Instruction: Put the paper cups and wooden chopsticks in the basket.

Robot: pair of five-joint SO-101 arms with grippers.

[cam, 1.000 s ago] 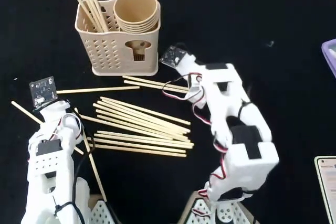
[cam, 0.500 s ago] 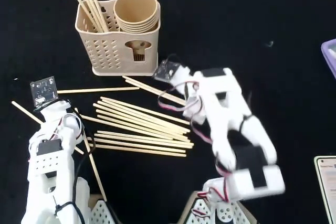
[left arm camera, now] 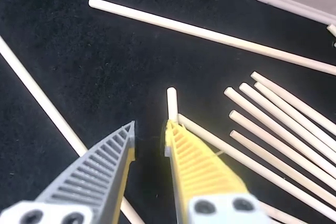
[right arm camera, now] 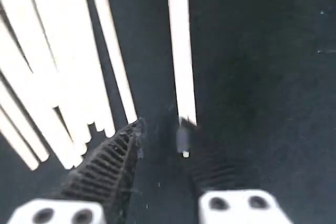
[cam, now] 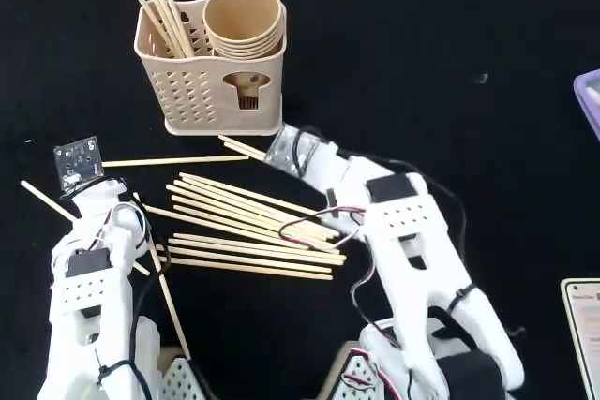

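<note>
A matte black cloth covered the counter [cam: 487,156]. Toward its far side stood the basket [cam: 202,96], made of beige plastic with rounded corners. Rows of small slots pierced its walls, and a handle was cut out of the near face. Nested tan paper cups [cam: 244,16] with rolled rims sat in its right part, and a few wooden sticks [cam: 161,16] leaned upright in its left part.

The loose chopsticks [cam: 253,227] were pale, round wooden sticks with blunt ends. They lay in a flat fan on the cloth between the two arms. A single stick [cam: 173,161] lay apart, between the fan and the basket. Another [cam: 42,199] slanted beside the left arm.

The right arm was extended toward the foot of the basket, above the ends of two more sticks [cam: 242,147]. In its wrist view the right fingers [right arm camera: 105,177], dark and ridged, were parted. The blunt end of one chopstick [right arm camera: 181,51] lay between them, close to one finger. Blur hid whether it touched.

The left fingers [left arm camera: 199,166], one grey and one yellow, both ribbed wedges, stood slightly apart and gripped nothing. A stick's end [left arm camera: 172,103] lay just at the yellow tip.

A white card [cam: 585,325] lay at the counter's right edge, its print too small to read.
</note>
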